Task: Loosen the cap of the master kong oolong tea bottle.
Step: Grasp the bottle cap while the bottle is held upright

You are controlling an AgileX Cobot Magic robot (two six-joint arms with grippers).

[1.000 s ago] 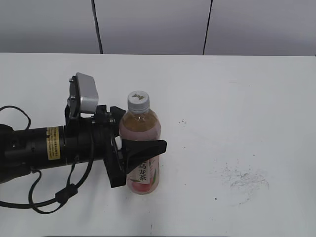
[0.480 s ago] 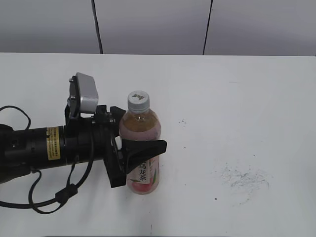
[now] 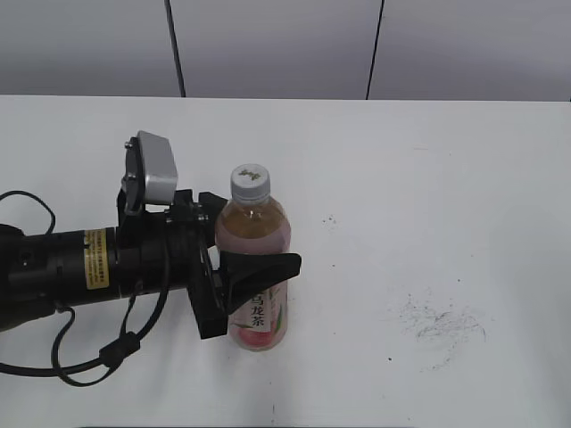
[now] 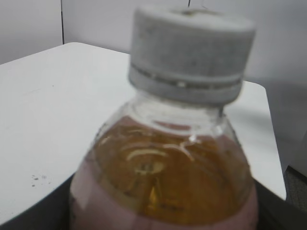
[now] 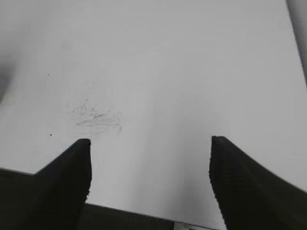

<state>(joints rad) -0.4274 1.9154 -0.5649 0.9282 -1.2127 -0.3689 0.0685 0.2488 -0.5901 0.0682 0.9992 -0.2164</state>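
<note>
We see the bottle (image 3: 255, 267) standing upright on the white counter (image 3: 428, 178), and we take it as our landmark. Its cap (image 3: 250, 182) is on the neck, light grey with a small dark mark on top. In the left wrist view the cap (image 4: 191, 52) fills the upper part of the picture, with ribbed sides and a ring under it, and the amber tea shows below in the bottle (image 4: 163, 177).

The left gripper (image 3: 234, 259) comes from the left of the bottle, lying low and nearly level. Its fingers (image 3: 263, 267) are closed around the body of the bottle, on the label, one in front and one behind. The cap stays above them, not touched.

To the right of the bottle, well apart, there is a patch of dark scratches (image 3: 442, 323) on the counter. The right gripper (image 5: 149, 177) shows only in its own wrist view: its fingers (image 5: 64, 184) are spread wide with nothing between them, above the scratches (image 5: 98, 116).
</note>
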